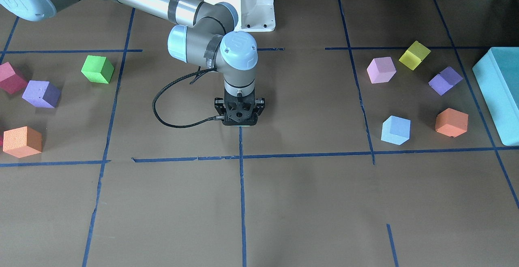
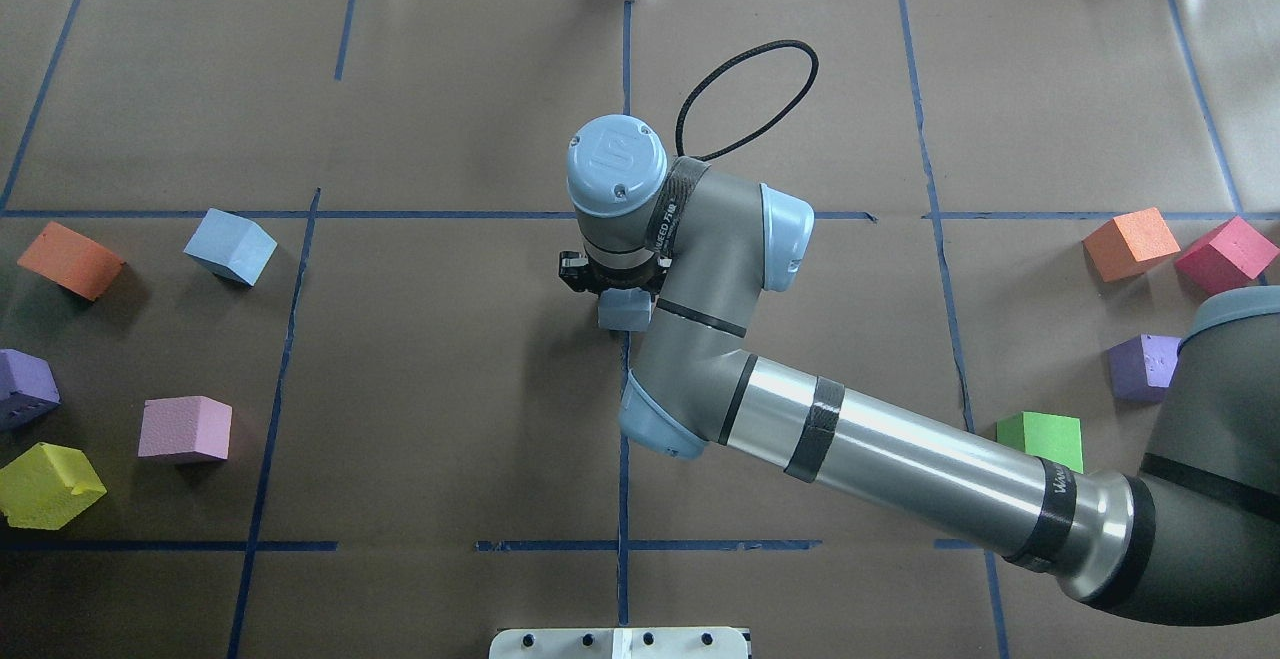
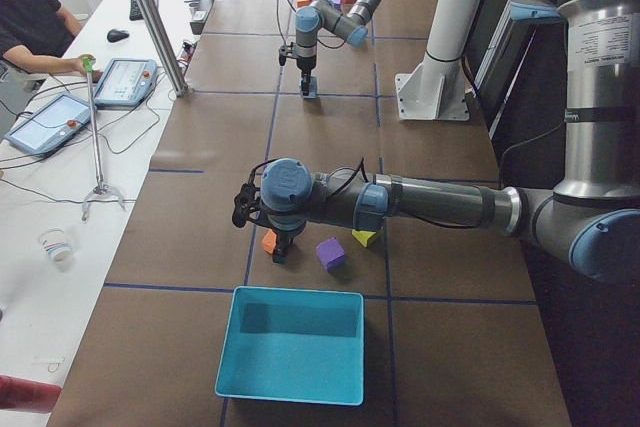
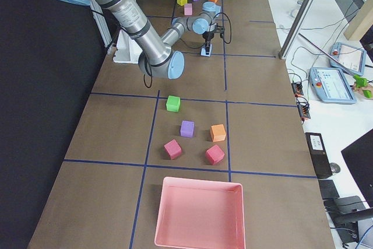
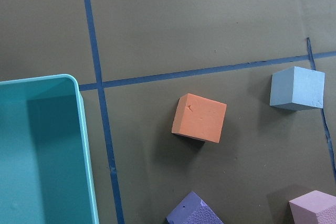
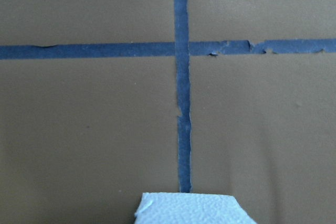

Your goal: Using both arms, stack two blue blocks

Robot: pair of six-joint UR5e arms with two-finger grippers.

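The sky-blue block (image 1: 395,130) lies on the table on my left side, and also shows in the overhead view (image 2: 230,246) and the left wrist view (image 5: 296,88). The paler blue block (image 2: 625,311) is at the table's centre, on a tape line, under my right gripper (image 1: 240,121). That gripper points straight down and is shut on it. The block's top shows in the right wrist view (image 6: 189,208). My left gripper (image 3: 282,247) hovers high over the orange cube, and I cannot tell whether it is open or shut.
A teal box (image 1: 498,92) stands at the left end. Orange (image 1: 451,122), purple (image 1: 445,80), pink (image 1: 381,69) and yellow (image 1: 414,55) cubes surround the sky-blue block. Green (image 1: 97,69), purple (image 1: 40,94), red (image 1: 10,77) and orange (image 1: 22,141) cubes lie on the right side.
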